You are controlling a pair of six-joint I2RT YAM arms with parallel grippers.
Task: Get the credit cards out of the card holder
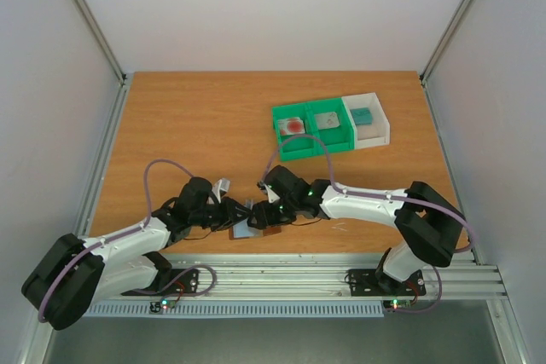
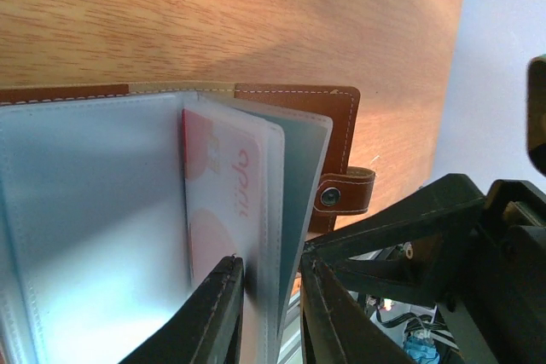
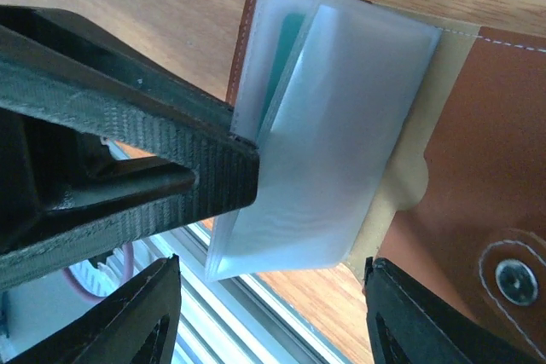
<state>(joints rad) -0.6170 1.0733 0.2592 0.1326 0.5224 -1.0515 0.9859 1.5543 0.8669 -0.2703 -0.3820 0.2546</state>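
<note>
The brown card holder (image 1: 256, 229) lies open near the table's front edge, between both grippers. My left gripper (image 2: 271, 296) is part open around its clear sleeve pages (image 2: 277, 202). One sleeve holds a pale credit card with red print (image 2: 223, 185). My right gripper (image 3: 273, 313) stands open, its fingertips (image 3: 145, 313) spread either side of the sleeve stack (image 3: 341, 142) and not touching it. A teal edge (image 3: 286, 66) shows between the sleeves. The brown cover and snap tab (image 3: 503, 279) lie to the right. A red-blot card (image 1: 293, 124), a grey card (image 1: 328, 120) and a teal card (image 1: 364, 115) lie in the trays.
A green two-compartment tray (image 1: 309, 144) and a white tray (image 1: 380, 130) stand at the back right. The table's metal front rail (image 1: 281, 274) runs just below the card holder. My left finger (image 3: 128, 151) crosses the right wrist view.
</note>
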